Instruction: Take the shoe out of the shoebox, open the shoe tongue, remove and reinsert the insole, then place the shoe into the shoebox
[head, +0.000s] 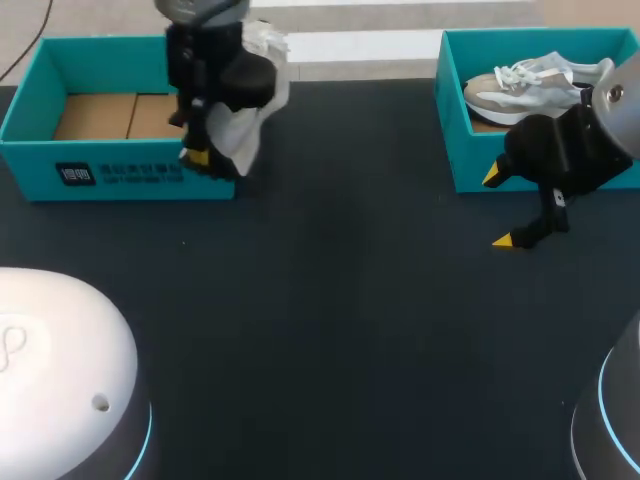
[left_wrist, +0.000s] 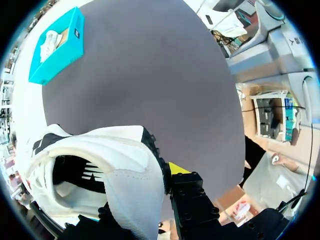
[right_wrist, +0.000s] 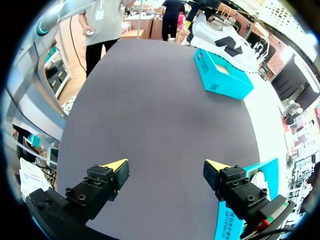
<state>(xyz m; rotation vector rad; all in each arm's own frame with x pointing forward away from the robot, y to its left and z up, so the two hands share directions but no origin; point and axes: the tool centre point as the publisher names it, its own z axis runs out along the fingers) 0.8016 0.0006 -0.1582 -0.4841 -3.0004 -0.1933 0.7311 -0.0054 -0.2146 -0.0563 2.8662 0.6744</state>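
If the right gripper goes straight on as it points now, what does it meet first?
Most likely the bare table; the right gripper is open and empty, and the far shoebox seems well beyond. Depth is unclear.

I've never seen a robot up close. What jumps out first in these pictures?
The left gripper, shut on a white shoe, holds it lifted at the right end of the open teal shoebox at far left. A second teal shoebox at far right holds a pale sneaker, with the right gripper open just before it.
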